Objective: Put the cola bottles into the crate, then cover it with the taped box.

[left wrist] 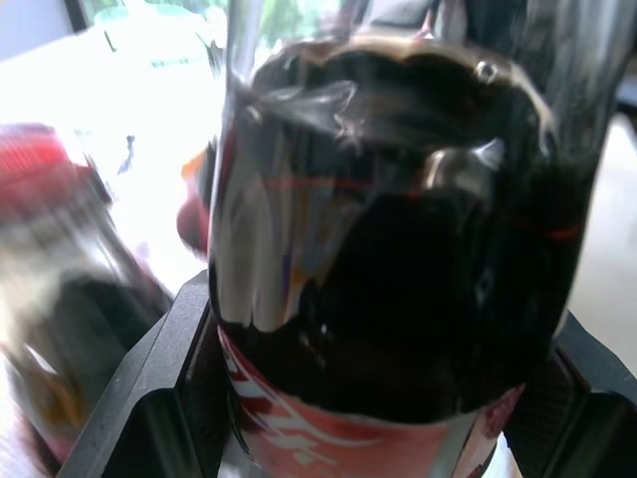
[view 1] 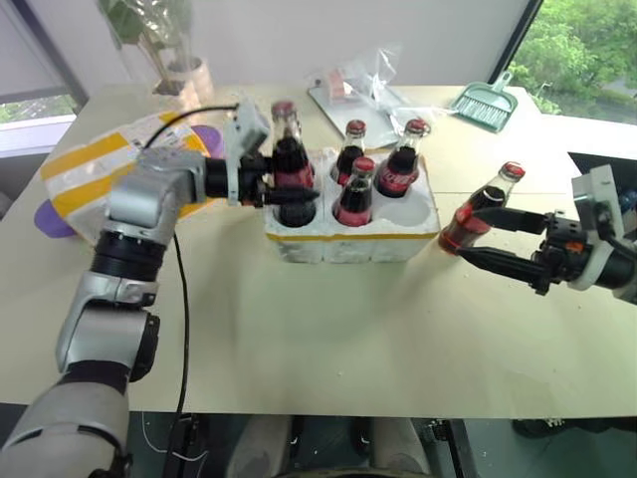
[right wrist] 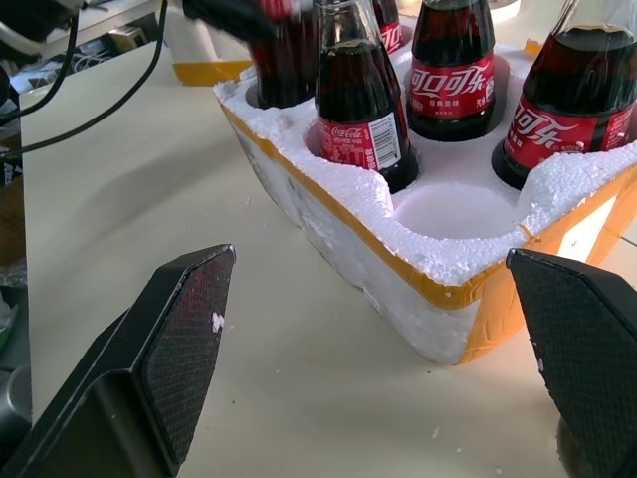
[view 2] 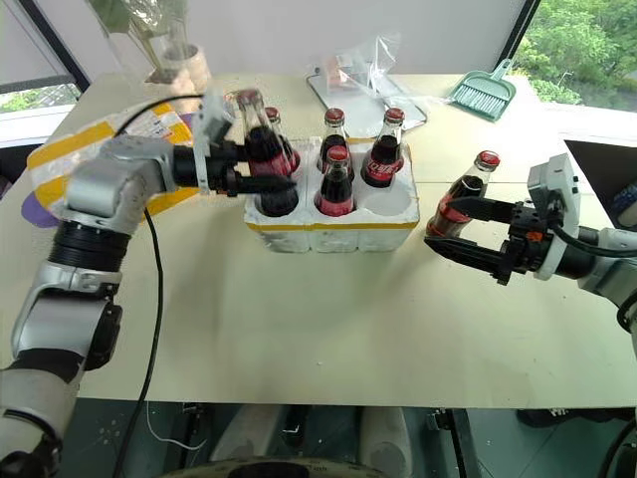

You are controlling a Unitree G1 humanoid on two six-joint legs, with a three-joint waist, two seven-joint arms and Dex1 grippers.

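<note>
- Left gripper [view 1: 282, 185] clamped on a cola bottle [view 1: 290, 157], upright over the crate's near-left well.
- Crate [view 1: 350, 242] mid-desk [view 1: 328, 349], four more bottles [view 1: 401, 169] standing in wells; near-right well bare.
- Right gripper [view 1: 485, 240] spread wide near the upright sixth bottle [view 1: 480, 207] beside the crate, no grip visible.
- Taped box [view 1: 95, 169] far left, behind the left arm.

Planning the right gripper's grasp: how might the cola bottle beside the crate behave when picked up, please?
The cola bottle is smooth glass, so probably rigid yet slippery. Tall on a narrow base, it could tip if nudged.
</note>
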